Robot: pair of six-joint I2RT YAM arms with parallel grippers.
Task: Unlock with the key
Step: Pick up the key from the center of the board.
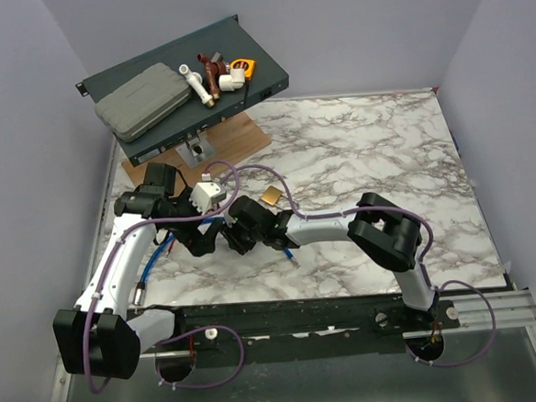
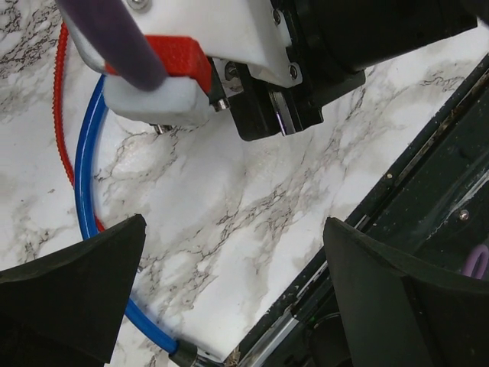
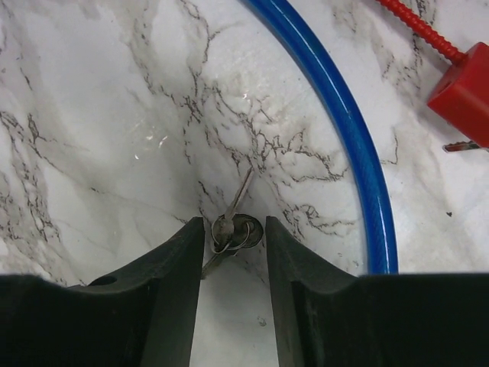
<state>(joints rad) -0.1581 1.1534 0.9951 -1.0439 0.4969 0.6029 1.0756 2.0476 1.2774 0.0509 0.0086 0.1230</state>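
Observation:
The key (image 3: pixel 232 222), thin and silver-grey on a small ring with a second one, lies flat on the marble. My right gripper (image 3: pixel 234 229) stands low over it, its black fingers (image 3: pixel 176 267) close on either side of the key's head. They are still narrowly apart, with a sliver of gap on the right. The brass padlock (image 1: pixel 272 197) rests on the table just beyond the right wrist. My left gripper (image 2: pixel 234 229) hovers wide open over bare marble near the table's front edge, with nothing between its fingers. It looks across at the right wrist (image 2: pixel 229 46).
A blue cable (image 3: pixel 344 115) curves round the key's right side. A red cord with a red block (image 3: pixel 462 80) lies beyond it. At the back left, a dark rack unit (image 1: pixel 186 87) carries a grey case, pipe fittings and a tape measure. The black front rail (image 2: pixel 428 176) is close.

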